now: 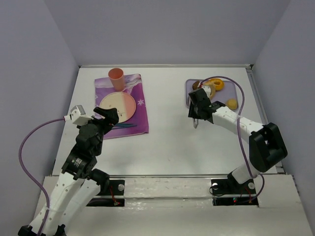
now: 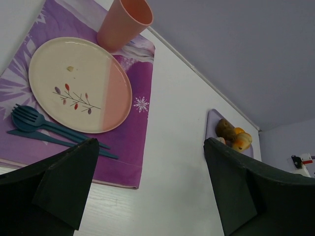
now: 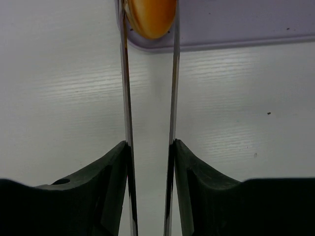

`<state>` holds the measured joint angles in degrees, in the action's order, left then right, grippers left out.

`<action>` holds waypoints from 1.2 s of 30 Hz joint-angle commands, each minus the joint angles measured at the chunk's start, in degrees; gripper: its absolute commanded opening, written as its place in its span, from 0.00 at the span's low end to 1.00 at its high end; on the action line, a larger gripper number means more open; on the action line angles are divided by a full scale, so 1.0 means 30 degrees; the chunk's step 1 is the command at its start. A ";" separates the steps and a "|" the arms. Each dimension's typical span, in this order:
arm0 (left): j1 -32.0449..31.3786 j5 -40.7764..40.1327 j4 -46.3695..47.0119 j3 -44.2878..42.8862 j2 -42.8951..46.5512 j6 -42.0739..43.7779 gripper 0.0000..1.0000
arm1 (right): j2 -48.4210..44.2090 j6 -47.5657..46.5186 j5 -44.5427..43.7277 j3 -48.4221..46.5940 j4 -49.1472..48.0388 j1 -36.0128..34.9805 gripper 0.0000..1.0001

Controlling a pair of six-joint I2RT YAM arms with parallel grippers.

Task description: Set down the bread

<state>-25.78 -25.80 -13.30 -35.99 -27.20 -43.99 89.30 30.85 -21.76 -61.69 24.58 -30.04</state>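
The tongs (image 3: 126, 88) are thin metal, smooth and shiny. The bread (image 3: 150, 17) has a glossy orange-brown crust. The tray (image 3: 246, 19) looks like smooth, matt lilac plastic. The table (image 3: 236, 123) is white, with fine wood grain and a soft shine. The plate (image 2: 78, 83) looks glazed, the placemat (image 2: 133, 132) slightly glossy.

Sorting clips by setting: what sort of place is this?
Probably a lab robot booth: plain walls box in a white table, two arms bolted at its edge, a staged plate and cup.
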 commanded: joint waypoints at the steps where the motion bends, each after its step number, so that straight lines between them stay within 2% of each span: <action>1: 0.0039 -0.0599 0.0830 0.0248 -0.0074 0.0043 0.99 | -0.0643 -0.0118 0.0222 -0.0823 -0.1630 0.0170 0.38; 6: 0.0039 -0.0540 0.0830 0.0218 -0.0074 0.0044 0.99 | -0.2311 -0.0555 0.0426 -0.0560 -0.1631 0.0170 0.30; 10: 0.0039 -0.0511 0.0859 0.0247 -0.0015 -0.0015 0.99 | -0.4040 -0.1751 0.1770 -0.0267 -0.1747 0.0170 0.28; 15: 0.0039 -0.0394 0.1035 0.0277 -0.0073 -0.0015 0.99 | -0.4893 -0.4943 0.6926 -0.0148 -0.3851 -0.1173 0.27; 19: 0.0039 -0.0393 0.0860 0.0160 -0.0220 0.0014 0.99 | -0.2384 -0.6795 0.8072 -0.2249 -0.5085 -0.4303 0.29; 24: 0.0039 -0.0452 0.0684 0.0189 -0.0104 -0.0103 0.99 | 0.1685 -0.7497 1.0239 -0.5499 -0.6578 -0.5599 0.29; 32: 0.0039 -0.0423 0.0742 0.0277 -0.0073 -0.0074 0.99 | 0.8315 -0.7529 0.9217 -1.1628 -0.5706 -0.7330 0.33; 36: 0.0039 -0.0335 0.0713 0.0306 -0.0103 -0.0074 0.99 | 1.0747 -0.7531 0.8368 -1.4177 -0.5060 -0.7798 0.40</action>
<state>-25.78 -25.91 -13.08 -35.99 -27.31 -44.01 118.15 9.19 6.07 -96.07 9.93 -52.18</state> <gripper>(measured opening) 0.990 0.394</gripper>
